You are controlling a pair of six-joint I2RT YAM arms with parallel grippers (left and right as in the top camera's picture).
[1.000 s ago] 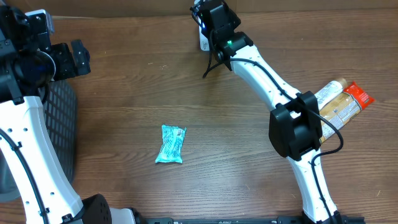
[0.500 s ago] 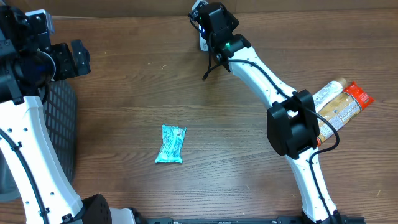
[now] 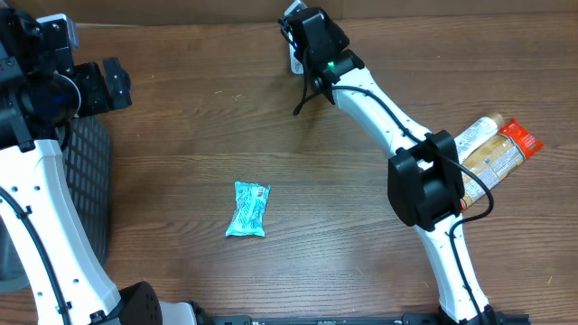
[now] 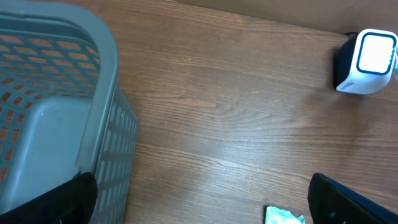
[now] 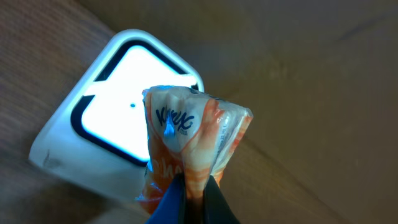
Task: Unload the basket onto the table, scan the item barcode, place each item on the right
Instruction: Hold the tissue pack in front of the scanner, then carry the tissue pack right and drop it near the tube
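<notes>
My right gripper [image 5: 194, 186] is shut on an orange-and-white snack packet [image 5: 189, 140], pinching its lower end. The packet stands upright just in front of the white barcode scanner [image 5: 118, 118], whose window glows bright. From overhead, the right gripper [image 3: 305, 38] hovers at the table's far edge over the scanner [image 3: 294, 63]; the packet is hidden under the wrist there. The left wrist view shows the scanner [image 4: 367, 61] far off at the upper right. My left gripper [image 4: 202, 202] is open with nothing between its fingers, hanging beside the basket.
A grey mesh basket [image 4: 56, 112] stands at the left edge [image 3: 88, 181]. A teal packet [image 3: 247, 209] lies mid-table, its corner showing [image 4: 283, 216] in the left wrist view. More packaged items [image 3: 492, 149] lie at the right.
The right gripper with the packet has lowered slightly over the scanner. The left arm has stayed still.
</notes>
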